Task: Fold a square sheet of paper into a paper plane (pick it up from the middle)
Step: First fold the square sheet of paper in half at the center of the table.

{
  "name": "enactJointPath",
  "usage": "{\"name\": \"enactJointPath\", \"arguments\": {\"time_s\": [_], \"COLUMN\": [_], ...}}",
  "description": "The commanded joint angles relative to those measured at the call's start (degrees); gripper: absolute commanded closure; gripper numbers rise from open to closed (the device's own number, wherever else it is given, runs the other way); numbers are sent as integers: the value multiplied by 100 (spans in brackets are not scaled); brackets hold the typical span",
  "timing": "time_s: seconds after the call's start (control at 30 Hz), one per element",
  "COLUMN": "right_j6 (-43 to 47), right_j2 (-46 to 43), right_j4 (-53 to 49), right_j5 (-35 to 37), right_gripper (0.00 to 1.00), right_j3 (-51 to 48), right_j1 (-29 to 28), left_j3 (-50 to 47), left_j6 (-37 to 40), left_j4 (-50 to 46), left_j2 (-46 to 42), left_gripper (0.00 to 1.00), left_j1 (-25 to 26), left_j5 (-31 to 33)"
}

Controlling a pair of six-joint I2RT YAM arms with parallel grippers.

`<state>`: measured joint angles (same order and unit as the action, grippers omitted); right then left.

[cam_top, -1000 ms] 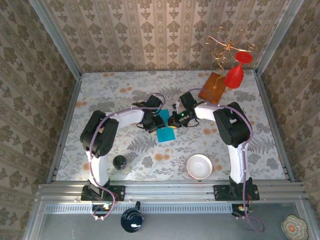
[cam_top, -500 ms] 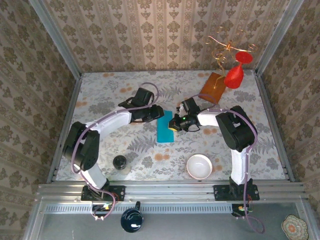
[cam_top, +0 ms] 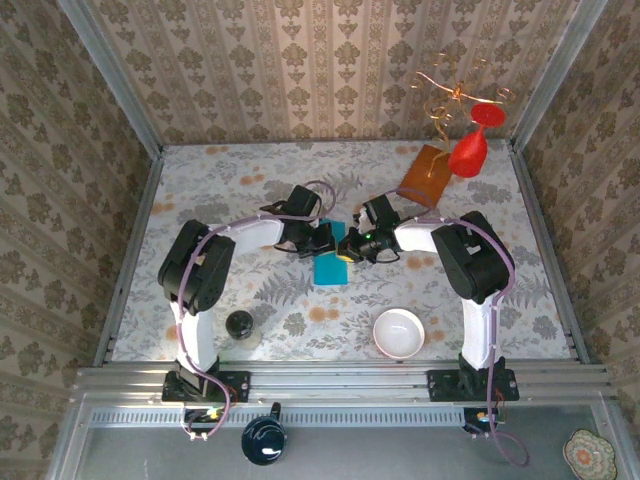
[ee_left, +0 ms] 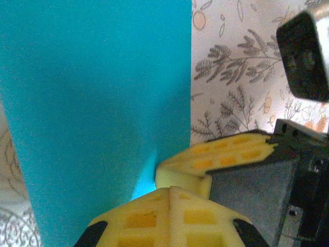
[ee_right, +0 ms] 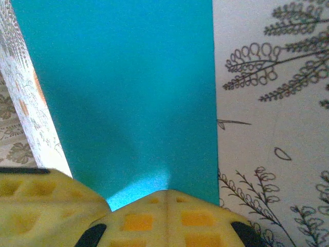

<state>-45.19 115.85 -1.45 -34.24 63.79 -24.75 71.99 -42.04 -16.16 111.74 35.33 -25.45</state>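
The square sheet of paper point(cam_top: 331, 268), a narrow teal rectangle, is over the middle of the table point(cam_top: 230, 190) in the top view. The left fingers point(ee_left: 169, 213) are pressed together near its middle and the right fingers point(ee_right: 164, 216) on its upper right edge. A white bowl point(cam_top: 398, 332) stands lower right.

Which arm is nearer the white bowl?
Right. The right arm rises just right of the white bowl; the left arm stands far left, beside the dark jar.
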Motion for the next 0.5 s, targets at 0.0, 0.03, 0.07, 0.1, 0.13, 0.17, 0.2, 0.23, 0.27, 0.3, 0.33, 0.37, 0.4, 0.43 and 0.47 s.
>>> {"name": "enactJointPath", "arguments": {"time_s": [0.0,0.03,0.07,0.1,0.13,0.17,0.2,0.23,0.27,0.3,0.33,0.37,0.4,0.43,0.47], "right_j6": [-10,-33,-42,-43,-42,-25,-17,-3,10,25,30,37,28,33,19], "right_j2": [513,517,510,511,524,526,526,526,526,538,546,555,566,589,604], "right_j4": [-958,-923,-910,-923,-930,-943,-967,-1008,-1048,-1086,-1115,-1153,-1185,-1236,-1267], "right_j5": [901,899,910,925,932,937,950,976,1012,1036,1064,1093,1123,1158,1193], "right_gripper": [95,96,96,96,96,96,96,96,96,96,96,96,96,96,96], "right_j3": [-268,-294,-310,-314,-323,-330,-331,-332,-340,-343,-356,-371,-388,-402,-430], "right_j1": [-56,-56,-57,-61,-56,-47,-47,-47,-47,-47,-39,-30,-23,-9,12], "left_j3": [154,170,194,214,232,251,257,246,231,213,174,123,70,4,-93], "left_j6": [284,316,365,408,463,514,550,601,649,697,759,833,894,992,1110], "left_j4": [-60,-67,-108,-152,-218,-256,-273,-306,-325,-340,-344,-344,-352,-350,-329], "left_j2": [197,239,285,319,354,395,411,425,444,453,461,464,467,480,467], "left_gripper": [96,97,97,97,98,98,98,98,98,98,98,98,98,98,98], "left_j1": [-53,-44,-44,-48,-57,-69,-78,-100,-125,-154,-195,-246,-299,-374,-452], "left_j5": [-351,-402,-397,-383,-363,-363,-358,-364,-373,-366,-370,-369,-371,-404,-449]}}
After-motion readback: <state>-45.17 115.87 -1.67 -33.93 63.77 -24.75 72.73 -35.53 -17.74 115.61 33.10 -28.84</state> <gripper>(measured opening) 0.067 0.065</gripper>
